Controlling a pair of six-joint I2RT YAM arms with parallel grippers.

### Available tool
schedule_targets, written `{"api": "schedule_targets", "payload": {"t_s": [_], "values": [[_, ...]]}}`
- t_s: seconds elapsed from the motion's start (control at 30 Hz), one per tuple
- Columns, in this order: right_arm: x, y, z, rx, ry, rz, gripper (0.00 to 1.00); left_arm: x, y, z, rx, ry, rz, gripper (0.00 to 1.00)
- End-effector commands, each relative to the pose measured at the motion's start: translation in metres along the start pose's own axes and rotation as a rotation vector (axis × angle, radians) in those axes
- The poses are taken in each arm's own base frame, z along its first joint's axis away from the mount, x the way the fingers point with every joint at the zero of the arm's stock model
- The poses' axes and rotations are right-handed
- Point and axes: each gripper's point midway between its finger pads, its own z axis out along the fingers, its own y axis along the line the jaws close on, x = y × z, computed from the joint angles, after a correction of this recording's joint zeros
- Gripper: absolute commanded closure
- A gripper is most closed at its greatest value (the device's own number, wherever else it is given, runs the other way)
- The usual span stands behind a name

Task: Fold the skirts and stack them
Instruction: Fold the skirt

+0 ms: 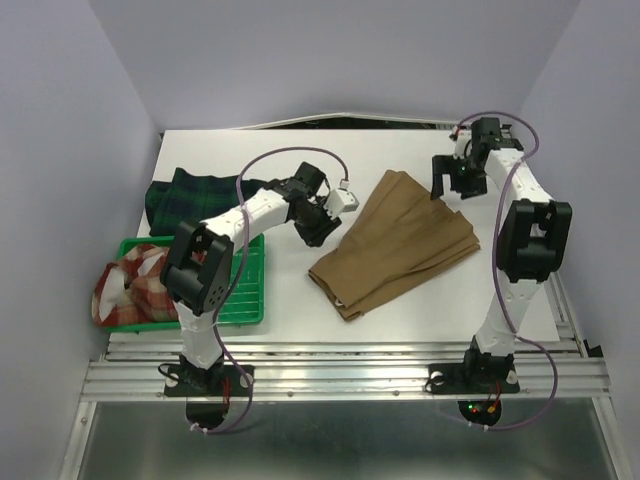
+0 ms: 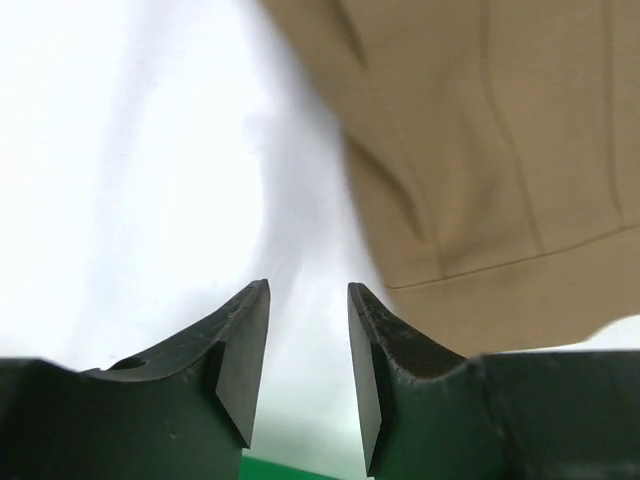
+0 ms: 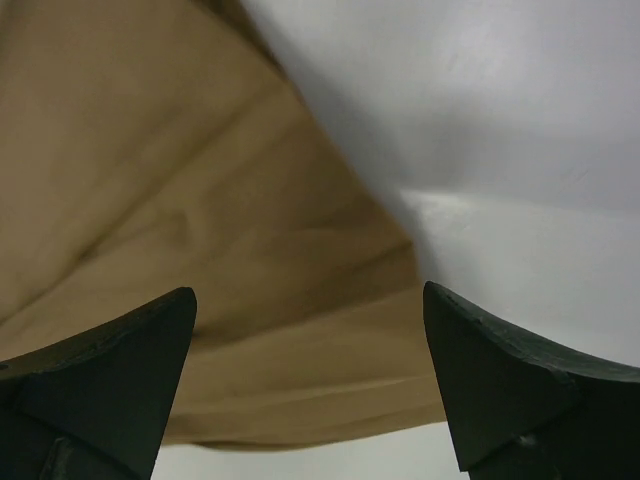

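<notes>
The tan-brown pleated skirt (image 1: 400, 245) lies spread flat on the white table, mid-right. My left gripper (image 1: 318, 232) hovers by its left edge, open and empty (image 2: 308, 300); the skirt's edge (image 2: 480, 150) shows just right of its fingers. My right gripper (image 1: 440, 185) is wide open and empty over the skirt's far right corner (image 3: 300, 300), with tan cloth (image 3: 200, 200) below it. The dark green-navy tartan skirt (image 1: 190, 195) lies folded at the far left. The red-orange-white plaid skirt (image 1: 135, 285) sits crumpled in the green tray's left side.
The green plastic tray (image 1: 245, 290) stands at the near left, partly under my left arm. The table's front edge has a metal rail (image 1: 340, 375). Lilac walls enclose the left, right and back.
</notes>
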Motion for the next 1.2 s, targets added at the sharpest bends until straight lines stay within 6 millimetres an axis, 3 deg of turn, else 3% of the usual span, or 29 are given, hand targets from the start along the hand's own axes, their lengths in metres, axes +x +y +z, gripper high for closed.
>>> {"api": "schedule_targets", "payload": {"t_s": [0.0, 0.07, 0.2, 0.27, 0.3, 0.37, 0.4, 0.43, 0.47, 0.5, 0.53, 0.6, 0.63, 0.7, 0.77, 0.8, 0.83, 0.9, 0.93, 0.97, 1.03, 1.07, 1.1, 1.17], "values": [[0.086, 0.03, -0.001, -0.129, 0.26, 0.186, 0.01, -0.014, 0.023, -0.015, -0.116, -0.05, 0.062, 0.51], [0.113, 0.037, 0.001, -0.152, 0.331, 0.217, 0.02, -0.008, 0.027, -0.009, -0.11, -0.031, 0.041, 0.51], [0.139, 0.044, 0.006, -0.184, 0.4, 0.246, 0.05, 0.001, 0.031, -0.002, -0.11, -0.026, -0.002, 0.52], [0.145, 0.042, 0.018, -0.185, 0.418, 0.245, 0.14, 0.002, 0.033, -0.003, -0.118, -0.032, -0.025, 0.52], [0.146, 0.031, 0.037, -0.148, 0.42, 0.24, 0.25, 0.006, 0.032, -0.002, -0.118, -0.031, -0.043, 0.52], [0.134, 0.025, 0.047, -0.131, 0.394, 0.229, 0.35, 0.004, 0.031, -0.004, -0.121, -0.041, -0.052, 0.52], [0.139, 0.016, 0.072, -0.115, 0.417, 0.23, 0.38, 0.006, 0.03, -0.004, -0.119, -0.041, -0.057, 0.52], [0.108, 0.009, 0.083, -0.107, 0.35, 0.209, 0.43, 0.006, 0.029, -0.005, -0.116, -0.044, -0.059, 0.52], [0.112, 0.003, 0.11, -0.111, 0.378, 0.204, 0.44, 0.008, 0.028, -0.006, -0.115, -0.042, -0.063, 0.52], [0.099, 0.001, 0.121, -0.101, 0.355, 0.167, 0.44, 0.01, 0.027, -0.007, -0.113, -0.036, -0.062, 0.52], [0.059, 0.008, 0.129, -0.105, 0.266, 0.087, 0.44, 0.011, 0.027, -0.011, -0.117, -0.04, -0.064, 0.52], [0.04, 0.032, 0.155, -0.166, 0.219, 0.026, 0.44, 0.014, 0.024, -0.02, -0.129, -0.058, -0.056, 0.52], [0.003, 0.043, 0.153, -0.191, 0.123, -0.05, 0.44, 0.011, 0.025, -0.025, -0.143, -0.081, -0.039, 0.51], [-0.013, 0.078, 0.166, -0.239, 0.081, -0.174, 0.43, 0.012, 0.021, -0.035, -0.16, -0.116, 0.02, 0.44], [-0.041, 0.099, 0.159, -0.262, -0.008, -0.251, 0.39, 0.02, 0.018, -0.038, -0.172, -0.113, 0.09, 0.41], [-0.048, 0.105, 0.154, -0.259, -0.034, -0.273, 0.29, 0.018, 0.018, -0.045, -0.193, -0.126, 0.126, 0.39], [-0.064, 0.113, 0.134, -0.259, -0.087, -0.303, 0.24, 0.016, 0.02, -0.048, -0.217, -0.138, 0.162, 0.37], [-0.076, 0.117, 0.104, -0.251, -0.142, -0.319, 0.11, 0.012, 0.016, -0.051, -0.258, -0.162, 0.284, 0.34], [-0.066, 0.114, 0.112, -0.247, -0.119, -0.319, 0.08, 0.01, 0.014, -0.051, -0.274, -0.175, 0.331, 0.34], [-0.078, 0.117, 0.084, -0.238, -0.164, -0.332, 0.06, 0.007, 0.011, -0.051, -0.291, -0.191, 0.374, 0.28], [-0.069, 0.12, 0.07, -0.25, -0.157, -0.339, 0.05, -0.004, -0.002, -0.049, -0.339, -0.247, 0.514, 0.27], [-0.076, 0.128, 0.044, -0.275, -0.195, -0.345, 0.05, 0.004, -0.01, -0.04, -0.339, -0.239, 0.548, 0.19], [-0.075, 0.129, 0.036, -0.275, -0.2, -0.343, 0.05, -0.012, -0.012, -0.045, -0.373, -0.281, 0.59, 0.18], [-0.059, 0.144, 0.022, -0.368, -0.171, -0.329, 0.07, -0.022, -0.026, -0.035, -0.401, -0.316, 0.656, 0.18]]}}
